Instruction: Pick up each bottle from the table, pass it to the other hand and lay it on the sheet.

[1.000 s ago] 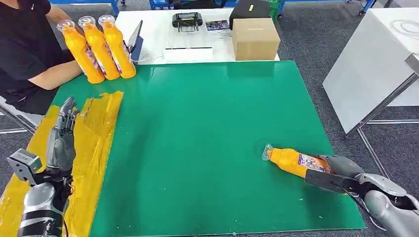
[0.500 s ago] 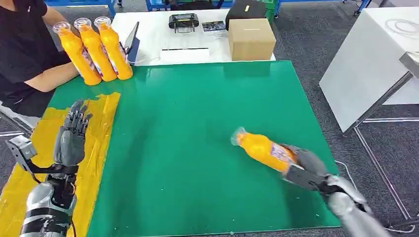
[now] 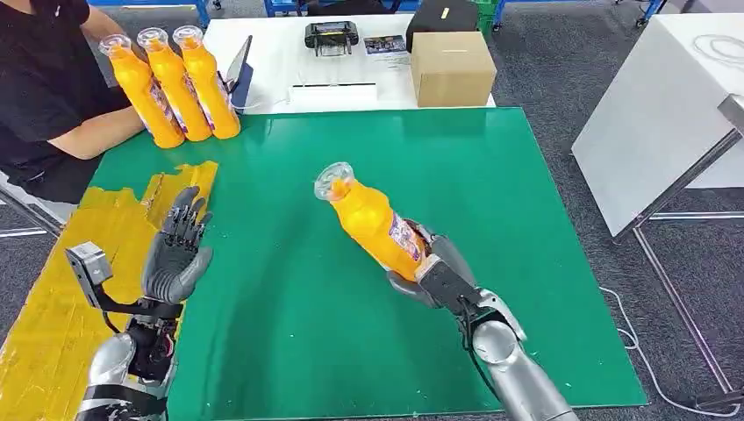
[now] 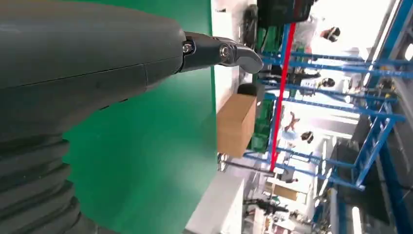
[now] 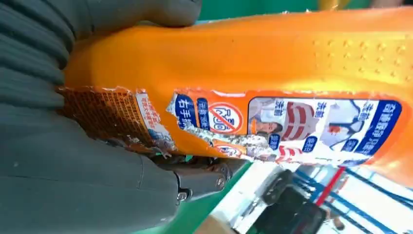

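Observation:
My right hand (image 3: 434,270) grips an orange bottle (image 3: 370,220) by its lower end and holds it tilted above the middle of the green table (image 3: 289,289), clear cap pointing up and away from me. The right wrist view has the bottle's torn label (image 5: 272,124) close up against my palm. My left hand (image 3: 176,253) is raised with fingers spread and nothing in it, over the edge of the yellow sheet (image 3: 53,289) at the table's left. The left thumb (image 4: 219,51) shows in the left wrist view. Three more orange bottles (image 3: 171,83) stand at the far left corner.
A person in black (image 3: 44,88) sits at the far left, an arm beside the standing bottles. A cardboard box (image 3: 452,67), a tablet and a controller sit on the white table beyond. A white table (image 3: 658,123) stands to the right.
My right hand has lifted the bottle off the table's right front and carried it left toward the centre. My left hand has moved right and a little down from the sheet toward the table.

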`<state>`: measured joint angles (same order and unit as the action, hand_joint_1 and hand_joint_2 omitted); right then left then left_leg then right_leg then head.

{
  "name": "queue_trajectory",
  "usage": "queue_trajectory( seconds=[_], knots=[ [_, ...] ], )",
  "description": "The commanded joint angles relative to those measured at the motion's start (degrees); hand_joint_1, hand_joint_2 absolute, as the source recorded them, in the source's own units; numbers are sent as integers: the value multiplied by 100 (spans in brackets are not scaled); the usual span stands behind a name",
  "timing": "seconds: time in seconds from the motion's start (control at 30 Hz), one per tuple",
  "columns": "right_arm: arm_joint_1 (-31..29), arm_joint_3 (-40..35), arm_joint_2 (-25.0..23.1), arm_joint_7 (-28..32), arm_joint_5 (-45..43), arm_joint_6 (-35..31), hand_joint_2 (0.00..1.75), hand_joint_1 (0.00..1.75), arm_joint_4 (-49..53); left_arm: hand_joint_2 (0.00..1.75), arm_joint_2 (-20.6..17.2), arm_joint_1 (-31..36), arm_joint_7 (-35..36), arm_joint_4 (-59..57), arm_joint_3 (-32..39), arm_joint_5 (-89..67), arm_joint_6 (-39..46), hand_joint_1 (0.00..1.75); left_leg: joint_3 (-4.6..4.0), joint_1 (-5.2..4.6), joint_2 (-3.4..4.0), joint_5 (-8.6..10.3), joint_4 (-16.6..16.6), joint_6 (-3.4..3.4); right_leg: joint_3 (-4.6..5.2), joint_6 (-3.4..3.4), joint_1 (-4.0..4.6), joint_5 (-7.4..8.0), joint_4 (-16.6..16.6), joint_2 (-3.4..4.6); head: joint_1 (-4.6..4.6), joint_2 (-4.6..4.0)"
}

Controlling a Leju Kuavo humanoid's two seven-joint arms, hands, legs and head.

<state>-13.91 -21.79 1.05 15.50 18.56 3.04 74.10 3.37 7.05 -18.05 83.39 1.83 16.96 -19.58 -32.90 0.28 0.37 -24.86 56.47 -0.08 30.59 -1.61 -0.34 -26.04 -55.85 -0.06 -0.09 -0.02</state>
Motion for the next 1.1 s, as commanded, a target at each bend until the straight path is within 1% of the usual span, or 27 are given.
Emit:
queue_trajectory(
  seconds=[0.03,0.13,0.2,0.33,0.43,0.47,0.53,0.7,0.77,0.8,0.97,1.0,1.07,1.1],
  knots=[
    [-761,-1088,-813,-144,-89,-5,175,175,-508,175,-19,-155,43,178,-704,30,99,0,7,5,20,-6,3,-2,2,5,5,1,-2,22,2,0],
    [-770,-1351,-907,-154,-103,-36,175,175,-637,175,-23,-415,35,370,-792,42,58,0,22,11,18,-12,-1,-2,-15,5,6,-3,7,20,4,0],
    [-799,-1518,-940,-169,-123,-67,175,175,-745,175,-19,-506,26,414,-868,74,19,0,15,5,17,-7,-4,1,-7,1,0,-1,5,19,4,0],
    [-812,-1550,-945,-173,-125,-66,175,175,-773,175,-20,-512,25,414,-878,88,10,0,16,7,6,-9,0,3,-13,0,2,-5,5,7,4,0],
    [-831,-1558,-948,-175,-136,-79,175,175,-813,175,-20,-487,24,388,-888,90,7,0,-2,0,2,-1,-3,2,6,0,-3,0,3,4,2,0],
    [-831,-1558,-948,-175,-136,-79,175,175,-813,175,-20,-487,24,388,-888,90,7,0,6,5,3,-4,-1,3,-5,0,2,-1,7,5,4,0],
    [-906,-1741,-1057,-226,-77,-62,175,175,-1050,175,19,-463,79,321,-954,173,-66,0,-1,1,1,-1,-2,2,3,1,-4,-1,4,2,4,0],
    [-1136,-2249,-1460,-279,30,-135,175,175,-1846,175,53,-360,135,115,-1241,343,-189,0,17,8,10,-7,-5,-1,-13,6,2,-2,10,13,2,0],
    [-1195,-2393,-1495,-291,21,-157,175,175,-2085,175,35,-296,155,62,-1327,453,-226,0,7,2,2,-2,-5,1,-2,3,-4,-3,6,3,4,0],
    [-1223,-2438,-1494,-296,15,-169,175,175,-2222,175,35,-246,163,30,-1354,502,-230,0,20,9,1,-8,-5,0,-17,5,3,-6,11,4,2,0],
    [-1283,-2486,-1459,-279,-27,-185,175,175,-2683,175,1,-201,243,-46,-1468,783,-317,0,6,2,-8,1,-7,3,-1,0,-5,-2,9,-7,2,0],
    [-1318,-2521,-1473,-260,-15,-180,175,175,-2809,175,-1,-191,261,-72,-1482,893,-356,0,15,7,-11,-1,-7,5,-14,0,0,-2,15,-10,4,0],
    [-1341,-2555,-1521,-239,-14,-163,175,175,-2935,175,-12,-158,359,-135,-1493,1120,-455,0,2,2,-5,2,-5,3,3,0,-5,0,8,-5,4,0],
    [-1370,-2626,-1585,-237,12,-128,175,175,-3019,175,6,-89,356,-192,-1504,1125,-453,0,8,5,-10,0,-5,4,-6,1,-2,-1,12,-8,5,0]
  ],
)
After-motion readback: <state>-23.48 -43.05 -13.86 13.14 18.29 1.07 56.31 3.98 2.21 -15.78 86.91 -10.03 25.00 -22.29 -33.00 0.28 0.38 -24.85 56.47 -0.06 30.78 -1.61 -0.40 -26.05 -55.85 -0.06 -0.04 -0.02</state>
